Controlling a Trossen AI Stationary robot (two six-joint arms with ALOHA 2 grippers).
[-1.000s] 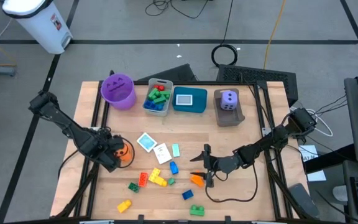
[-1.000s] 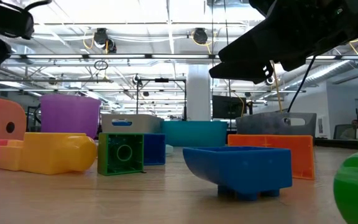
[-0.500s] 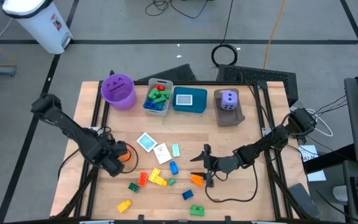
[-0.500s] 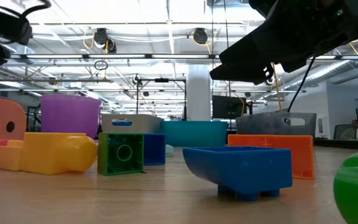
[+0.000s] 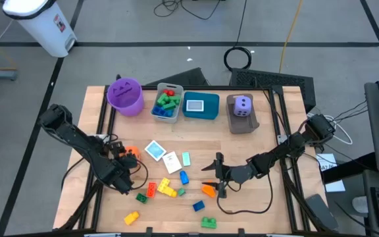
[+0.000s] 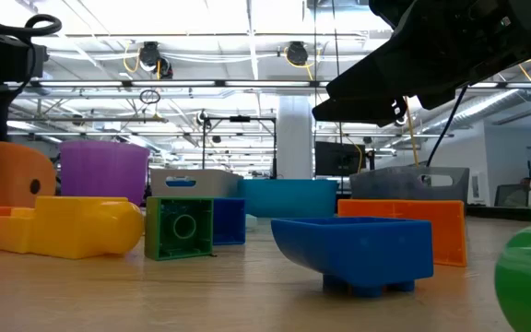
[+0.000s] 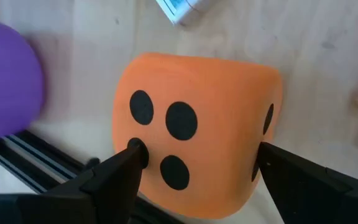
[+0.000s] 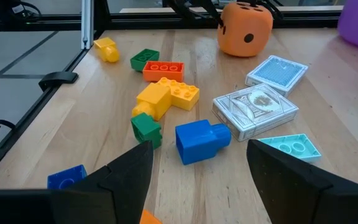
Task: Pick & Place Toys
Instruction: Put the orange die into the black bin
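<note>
The orange soft die (image 7: 191, 93) sits between the fingers of my left gripper (image 7: 199, 152), at the table's left (image 5: 131, 152); its four-dot face is toward the wrist camera. My right gripper (image 8: 199, 149) is open and empty, low over the table's middle right (image 5: 214, 176), with an orange brick (image 5: 208, 191) just below it. Loose bricks lie between the arms: blue (image 8: 201, 142), yellow (image 8: 163, 96), green (image 8: 146, 129), orange (image 8: 163, 70). Cards (image 8: 257, 111) lie flat beside them. The purple die (image 5: 242, 105) rests in the brown bin. My left gripper pinches the orange die by two opposite sides (image 7: 267, 118), one finger (image 7: 114, 174) on each, and the die's lower part reaches back between them. In the low view (image 6: 12, 171) bricks hide its underside, so whether it is clear of the table cannot be told.
A purple bucket (image 5: 125, 95), a grey bin of bricks (image 5: 168, 104), a teal bin (image 5: 201, 105) and the brown bin (image 5: 243, 122) line the far edge. More bricks lie near the front edge (image 5: 131, 217), (image 5: 209, 222). Black rails run along both table sides.
My left arm has swung toward the table's near edge and its gripper has turned about the orange die. The die has turned with it and shifted slightly toward the far edge; in the low view it now shows two dots instead of one.
</note>
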